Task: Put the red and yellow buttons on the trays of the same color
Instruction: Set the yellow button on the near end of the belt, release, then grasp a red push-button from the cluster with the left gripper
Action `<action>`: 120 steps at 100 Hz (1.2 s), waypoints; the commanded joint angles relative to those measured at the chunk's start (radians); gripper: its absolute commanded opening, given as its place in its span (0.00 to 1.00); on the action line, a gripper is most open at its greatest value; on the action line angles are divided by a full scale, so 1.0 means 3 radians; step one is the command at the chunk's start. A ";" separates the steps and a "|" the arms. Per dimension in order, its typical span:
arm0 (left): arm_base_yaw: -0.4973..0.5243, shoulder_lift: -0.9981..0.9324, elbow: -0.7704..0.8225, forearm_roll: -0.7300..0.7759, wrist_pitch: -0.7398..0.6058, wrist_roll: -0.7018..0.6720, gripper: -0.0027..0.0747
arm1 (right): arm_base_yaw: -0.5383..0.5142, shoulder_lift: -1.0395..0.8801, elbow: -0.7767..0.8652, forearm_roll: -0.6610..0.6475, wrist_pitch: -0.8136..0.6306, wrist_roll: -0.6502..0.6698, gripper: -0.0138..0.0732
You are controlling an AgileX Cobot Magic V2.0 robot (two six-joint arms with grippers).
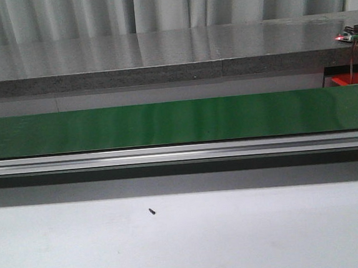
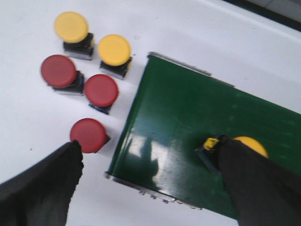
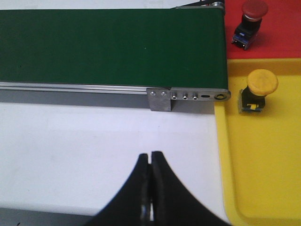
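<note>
In the left wrist view, three red buttons [image 2: 89, 135] [image 2: 101, 90] [image 2: 59, 71] and two yellow buttons [image 2: 114, 50] [image 2: 71, 27] stand on the white table beside the end of the green belt [image 2: 188, 113]. Another yellow button [image 2: 251, 143] lies on the belt, partly hidden behind one finger. My left gripper [image 2: 148, 143] is open wide over the belt's end, holding nothing. In the right wrist view, a red button [image 3: 251, 19] stands on the red tray [image 3: 282, 37] and a yellow button [image 3: 258, 89] on the yellow tray [image 3: 263, 169]. My right gripper [image 3: 150, 154] is shut and empty above the white table.
The green conveyor [image 1: 178, 121] runs across the front view on an aluminium rail [image 1: 168, 152], with a grey counter [image 1: 159, 54] behind it. A small black screw [image 1: 152, 211] lies on the white table. A corner of the red tray [image 1: 352, 80] shows at far right.
</note>
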 commanded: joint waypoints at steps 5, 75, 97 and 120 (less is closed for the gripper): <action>0.0170 -0.0145 0.0062 -0.0014 -0.0167 -0.0021 0.79 | 0.0007 0.0007 -0.0080 -0.0003 -0.0221 -0.0025 0.08; 0.0338 0.0516 0.0327 0.0005 -0.0506 -0.0021 0.79 | 0.0007 0.0007 -0.0080 -0.0003 -0.0221 -0.0025 0.08; 0.0338 0.0644 0.0321 0.0026 -0.0716 -0.0021 0.79 | 0.0007 0.0007 -0.0080 -0.0003 -0.0221 -0.0025 0.08; 0.0338 0.0735 0.0321 0.0026 -0.0791 -0.0021 0.79 | 0.0007 0.0007 -0.0080 -0.0003 -0.0221 -0.0025 0.08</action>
